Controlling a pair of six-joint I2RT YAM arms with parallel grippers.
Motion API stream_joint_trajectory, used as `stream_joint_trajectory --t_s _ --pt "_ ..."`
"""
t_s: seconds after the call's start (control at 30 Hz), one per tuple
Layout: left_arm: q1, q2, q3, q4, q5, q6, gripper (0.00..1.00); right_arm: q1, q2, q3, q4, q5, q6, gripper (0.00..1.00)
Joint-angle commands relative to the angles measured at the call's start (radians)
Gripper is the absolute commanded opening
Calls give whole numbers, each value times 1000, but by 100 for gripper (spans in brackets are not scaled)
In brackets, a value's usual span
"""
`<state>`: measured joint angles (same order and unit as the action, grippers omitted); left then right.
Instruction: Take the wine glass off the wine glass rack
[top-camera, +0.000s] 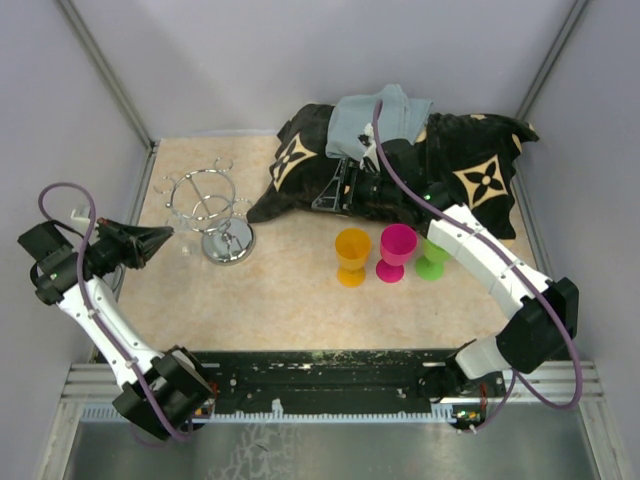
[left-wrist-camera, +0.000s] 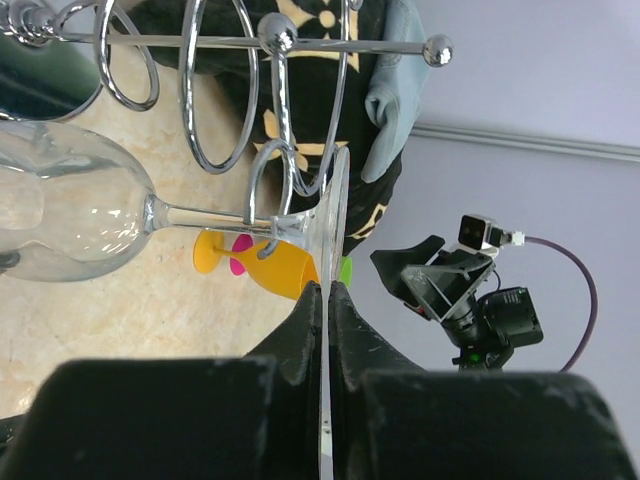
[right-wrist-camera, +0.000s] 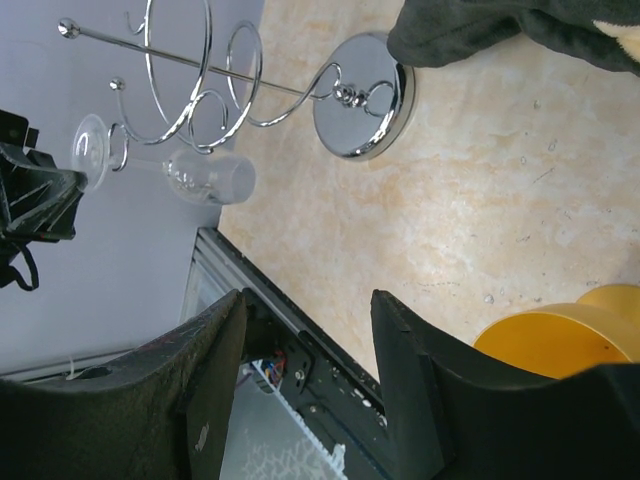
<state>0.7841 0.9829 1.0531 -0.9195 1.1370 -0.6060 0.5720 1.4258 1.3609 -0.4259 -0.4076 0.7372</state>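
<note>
Judging by size of trouble, we fear first for the wine glass rack (top-camera: 228, 242): pulling sideways while the stem (left-wrist-camera: 200, 214) sits in its wire loop (left-wrist-camera: 255, 175) could drag or tip the whole stand. Next, the wine glass (left-wrist-camera: 75, 215) hangs there, foot (left-wrist-camera: 335, 205) pinched edge-on by our left gripper (left-wrist-camera: 327, 292); so thin a hold may slip. Our right gripper (right-wrist-camera: 308, 300) gapes well away, 2 fingers apart, holding nothing.

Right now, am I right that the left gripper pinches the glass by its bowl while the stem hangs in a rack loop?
Not quite: the left wrist view shows the left gripper pinching the glass by its foot, not its bowl; the stem does hang in a rack loop.
</note>
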Motion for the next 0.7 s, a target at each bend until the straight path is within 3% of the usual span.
stream_joint_trajectory --t_s 0.0,0.67 --pt "14 -39 18 11 59 -2 0 -9 -53 6 57 -13 1 54" --pt "93 -101 -34 -46 2 15 0 -18 -29 24 46 -41 -15 54"
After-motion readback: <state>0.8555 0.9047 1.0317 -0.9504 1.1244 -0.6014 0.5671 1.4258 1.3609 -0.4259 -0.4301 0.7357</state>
